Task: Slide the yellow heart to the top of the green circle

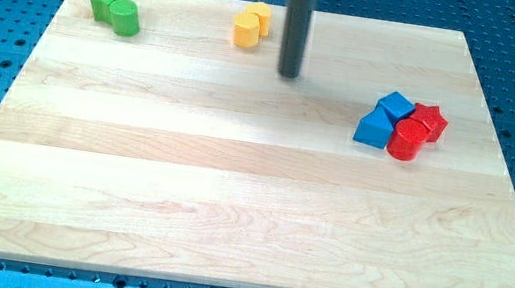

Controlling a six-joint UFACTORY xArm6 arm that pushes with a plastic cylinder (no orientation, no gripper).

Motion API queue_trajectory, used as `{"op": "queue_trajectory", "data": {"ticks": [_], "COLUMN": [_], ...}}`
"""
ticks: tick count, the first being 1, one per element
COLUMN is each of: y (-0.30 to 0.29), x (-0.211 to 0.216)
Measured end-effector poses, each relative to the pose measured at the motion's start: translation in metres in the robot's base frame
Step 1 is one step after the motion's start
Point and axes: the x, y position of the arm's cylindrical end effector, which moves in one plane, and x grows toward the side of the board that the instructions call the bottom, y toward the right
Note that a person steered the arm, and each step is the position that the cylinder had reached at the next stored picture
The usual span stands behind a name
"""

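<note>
Two yellow blocks touch near the view's top centre. The nearer one [245,31] looks like the yellow heart, and the other yellow block [261,14] sits just behind it to the right; their shapes are hard to tell apart. The green circle [126,18] is at the top left, touching a green star [105,1] on its upper left. My tip [290,74] rests on the board to the lower right of the yellow blocks, a short gap away, and far right of the green circle.
A cluster sits at the right: a blue cube [396,106], a blue triangle [373,130], a red star [430,119] and a red circle [406,141]. The wooden board [228,211] lies on a blue perforated table.
</note>
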Motion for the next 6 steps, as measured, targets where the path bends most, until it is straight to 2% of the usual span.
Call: {"op": "queue_trajectory", "data": {"ticks": [1, 2, 4, 5, 6], "y": [0.011, -0.014, -0.171, -0.229, -0.218], "x": [-0.053, -0.084, -0.083, -0.08, -0.07]}}
